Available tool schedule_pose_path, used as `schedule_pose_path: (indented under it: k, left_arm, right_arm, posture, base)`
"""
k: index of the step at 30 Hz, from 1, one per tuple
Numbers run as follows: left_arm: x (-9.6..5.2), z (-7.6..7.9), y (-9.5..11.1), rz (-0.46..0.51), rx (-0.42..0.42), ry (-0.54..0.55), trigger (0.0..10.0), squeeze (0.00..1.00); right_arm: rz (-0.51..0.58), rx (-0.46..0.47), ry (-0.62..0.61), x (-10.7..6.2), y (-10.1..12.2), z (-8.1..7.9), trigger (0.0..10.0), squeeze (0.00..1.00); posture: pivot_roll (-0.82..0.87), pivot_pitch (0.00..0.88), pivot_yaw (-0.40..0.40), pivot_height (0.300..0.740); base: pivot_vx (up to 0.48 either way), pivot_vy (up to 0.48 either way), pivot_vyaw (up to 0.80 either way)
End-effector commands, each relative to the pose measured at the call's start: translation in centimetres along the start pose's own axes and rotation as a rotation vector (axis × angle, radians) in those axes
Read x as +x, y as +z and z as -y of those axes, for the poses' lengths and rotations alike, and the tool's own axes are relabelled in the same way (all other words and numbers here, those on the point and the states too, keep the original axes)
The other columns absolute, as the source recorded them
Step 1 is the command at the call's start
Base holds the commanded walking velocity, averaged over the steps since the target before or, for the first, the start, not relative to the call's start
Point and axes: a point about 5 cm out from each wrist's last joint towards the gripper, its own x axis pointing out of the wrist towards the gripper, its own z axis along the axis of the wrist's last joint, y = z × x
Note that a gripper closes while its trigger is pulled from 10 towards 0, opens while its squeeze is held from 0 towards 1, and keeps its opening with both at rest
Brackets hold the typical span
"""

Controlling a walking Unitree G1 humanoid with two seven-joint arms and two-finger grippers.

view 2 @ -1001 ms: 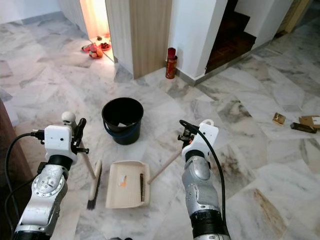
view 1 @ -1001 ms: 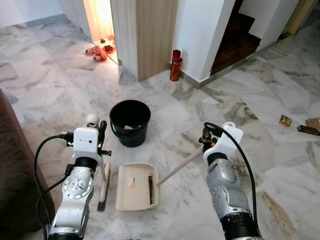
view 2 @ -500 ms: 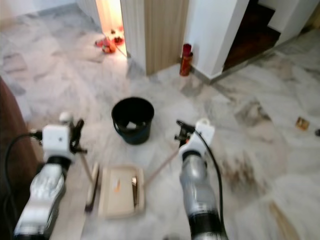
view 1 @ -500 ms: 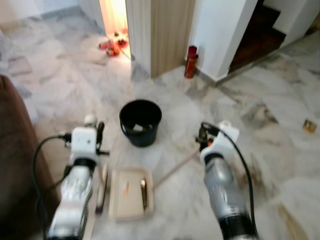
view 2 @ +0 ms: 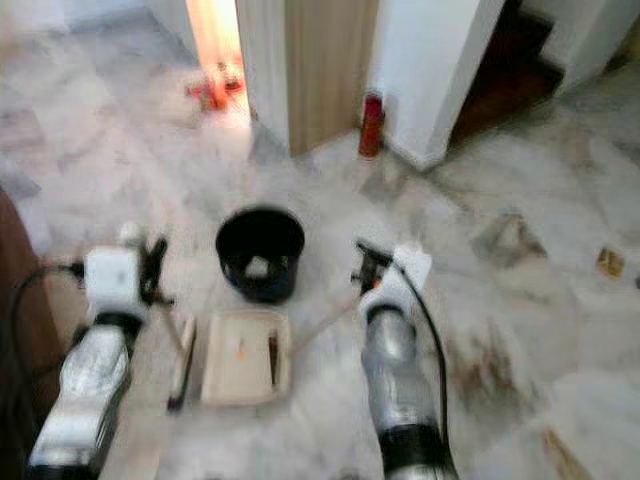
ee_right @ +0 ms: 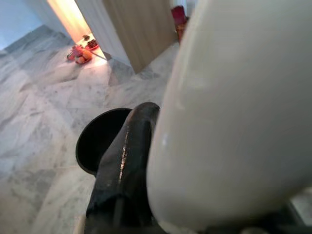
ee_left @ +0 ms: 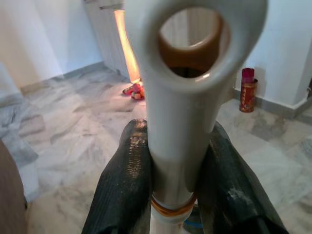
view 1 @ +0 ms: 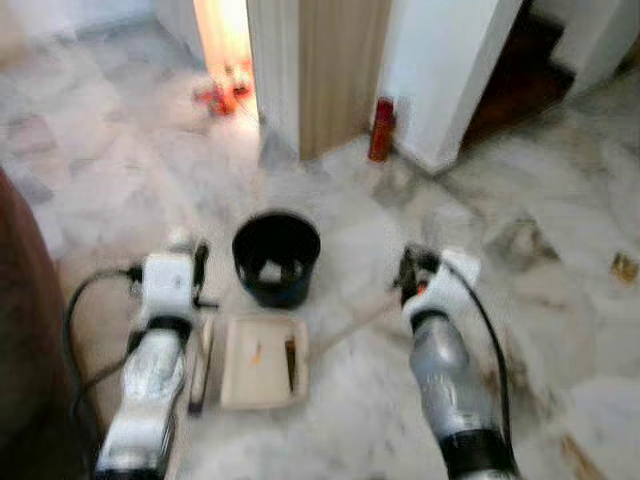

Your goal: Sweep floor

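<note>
In the blurred head views a beige dustpan lies flat on the marble floor just in front of a black bucket. The pan holds an orange scrap and a dark bit. My right gripper is shut on the dustpan's long pale handle, with one black finger showing beside it. My left gripper is shut on the broom's white handle, which ends in a ring. The broom's brush head rests on the floor left of the pan.
A brown sofa bounds the left. Behind the bucket stand a wood-panelled pillar and a red canister. Red and orange items lie by a lit doorway. A small box sits on the floor far right.
The whole picture has shifted and blurred, so the camera moved. Both grippers keep their hold on broom and dustpan. The pan now sits slightly closer to the bucket.
</note>
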Motion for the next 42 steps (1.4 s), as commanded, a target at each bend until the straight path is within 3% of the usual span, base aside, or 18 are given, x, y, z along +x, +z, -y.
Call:
schedule_pose_path:
  k: [1,11,19,26,42]
  left_arm:
    - [0.0,-0.4,0.5,0.031,0.018,0.013,10.0,0.0]
    - [-0.1,-0.3,0.5,0.031,0.017,0.012,10.0,0.0]
    - [-0.1,-0.2,0.4,0.028,0.015,0.01,10.0,0.0]
    - [-0.1,-0.1,0.3,0.024,0.012,0.006,10.0,0.0]
    - [-0.1,-0.2,0.3,0.019,0.014,0.003,10.0,0.0]
  right_arm:
    - [0.026,-0.006,0.019,0.0,0.6,-0.5,10.0,0.0]
    - [0.035,-0.02,0.027,0.1,0.7,-0.6,10.0,0.0]
    - [0.065,-0.029,0.016,0.1,1.3,-0.4,10.0,0.0]
    - [0.093,-0.092,-0.014,-0.1,1.8,0.0,10.0,0.0]
    - [0.105,-0.08,-0.056,-0.1,2.0,0.4,10.0,0.0]
  posture:
    - [0.03,0.097,-0.047,0.74]
    - [0.03,0.089,-0.048,0.74]
    - [0.03,0.084,-0.05,0.74]
    - [0.03,0.087,-0.052,0.74]
    - [0.03,0.101,-0.048,0.74]
  base:
    - [0.0,0.0,0.0]
    - [0.0,0.0,0.56]
    - [0.0,0.0,0.0]
    - [0.0,0.0,0.0]
    - [0.0,0.0,-0.18]
